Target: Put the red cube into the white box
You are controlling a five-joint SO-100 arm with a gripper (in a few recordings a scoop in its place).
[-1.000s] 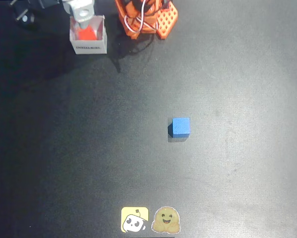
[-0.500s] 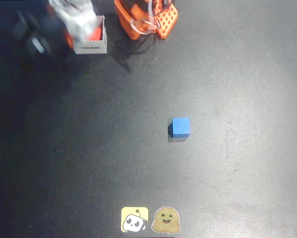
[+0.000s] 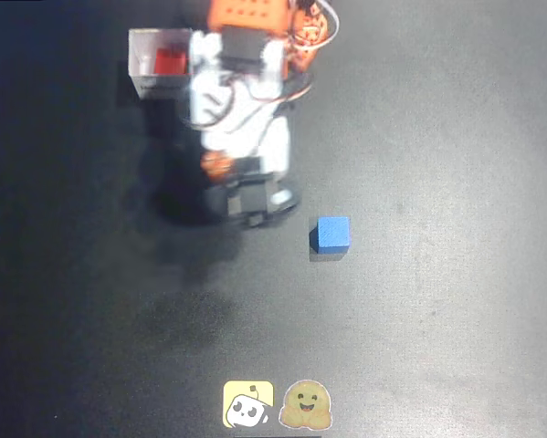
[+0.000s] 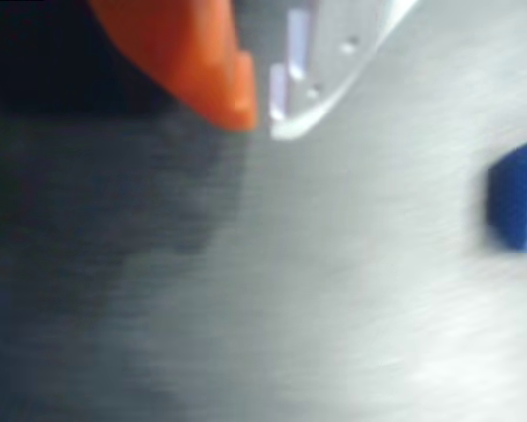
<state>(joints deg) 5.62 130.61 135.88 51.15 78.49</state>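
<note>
In the wrist view the gripper [image 4: 261,110] fills the top edge: a smooth orange finger and a pale, glossy white one with small holes, their tips nearly meeting, so the jaws look closed with nothing between them. Both fingers are cut off by the frame and softened by blur. Beyond them lies the dark, finely grained surface [image 4: 272,299], and at the right edge a slice of the blue cube [image 4: 518,207], ribbed in texture and cropped.

In the overhead view two cartoon stickers [image 3: 278,404] sit at the bottom edge. Farther up, the blue cube [image 3: 332,234] rests just right of the arm's dark end. At the far edge, the matte red cube [image 3: 171,60] lies inside the thin-walled white box [image 3: 143,82], whose right side is hidden by the white-and-orange arm [image 3: 241,109].
</note>
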